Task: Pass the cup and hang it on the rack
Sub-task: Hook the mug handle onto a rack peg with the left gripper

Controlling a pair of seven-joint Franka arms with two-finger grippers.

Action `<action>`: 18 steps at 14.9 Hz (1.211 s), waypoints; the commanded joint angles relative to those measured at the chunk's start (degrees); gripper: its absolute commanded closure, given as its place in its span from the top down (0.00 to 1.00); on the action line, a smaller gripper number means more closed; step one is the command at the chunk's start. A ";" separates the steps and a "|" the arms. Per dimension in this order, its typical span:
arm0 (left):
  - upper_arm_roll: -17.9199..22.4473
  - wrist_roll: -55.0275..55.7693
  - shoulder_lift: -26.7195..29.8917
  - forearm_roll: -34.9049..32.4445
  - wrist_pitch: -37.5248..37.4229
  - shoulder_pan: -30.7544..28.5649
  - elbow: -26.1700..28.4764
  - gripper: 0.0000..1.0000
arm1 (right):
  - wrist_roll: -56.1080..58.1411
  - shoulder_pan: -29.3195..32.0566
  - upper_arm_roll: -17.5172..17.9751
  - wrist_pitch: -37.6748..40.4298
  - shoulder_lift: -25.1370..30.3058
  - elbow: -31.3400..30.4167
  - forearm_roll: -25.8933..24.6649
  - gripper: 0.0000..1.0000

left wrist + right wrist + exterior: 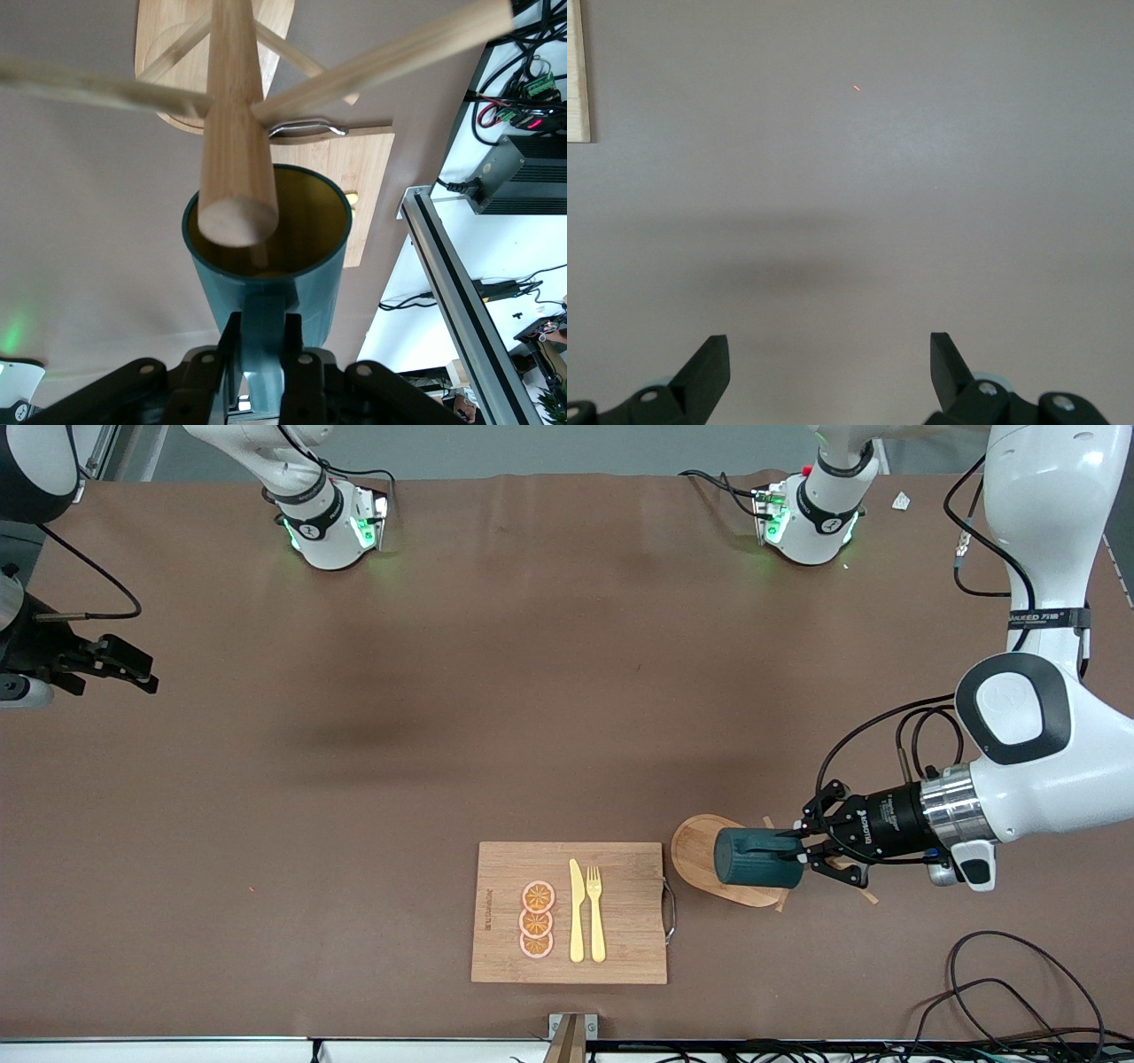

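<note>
The cup lies on its side in the air over the rack, beside the board, its handle pinched in the left gripper. To hang it well, I judge the handle loop should be lined up with a peg tip and slid on before letting go; the post's end now sits at the cup's mouth. The left arm reaches in at a downward slant from its end of the table, while the right gripper waits over bare table at the other end, jaws wide and empty.

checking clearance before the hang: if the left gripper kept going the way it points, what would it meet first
Probably the rack. The left gripper, shut on the handle of the cup, points the cup's open mouth at the central post, whose tip already overlaps the rim. Depth between them is unclear.
</note>
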State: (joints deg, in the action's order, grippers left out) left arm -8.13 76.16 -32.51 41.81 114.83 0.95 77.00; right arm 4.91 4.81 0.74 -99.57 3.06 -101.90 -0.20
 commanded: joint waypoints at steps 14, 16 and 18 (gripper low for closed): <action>-0.31 -3.74 -1.86 1.26 1.01 -1.82 -0.01 0.08 | 0.01 0.12 -0.04 -0.63 2.29 -1.72 0.81 1.00; -0.40 -3.65 -1.86 1.34 1.01 -1.91 -0.01 0.34 | 0.01 0.20 -0.12 -0.63 2.47 -1.54 0.72 1.00; -0.31 -3.65 -1.94 1.34 1.09 -1.91 -0.01 0.59 | 0.01 0.20 -0.04 -0.45 2.65 -1.37 0.72 1.00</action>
State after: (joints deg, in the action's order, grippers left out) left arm -8.15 73.50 -34.55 41.82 115.53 -0.59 76.99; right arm 4.91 4.81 0.72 -99.59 3.80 -101.90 -0.18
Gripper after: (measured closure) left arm 0.656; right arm 0.000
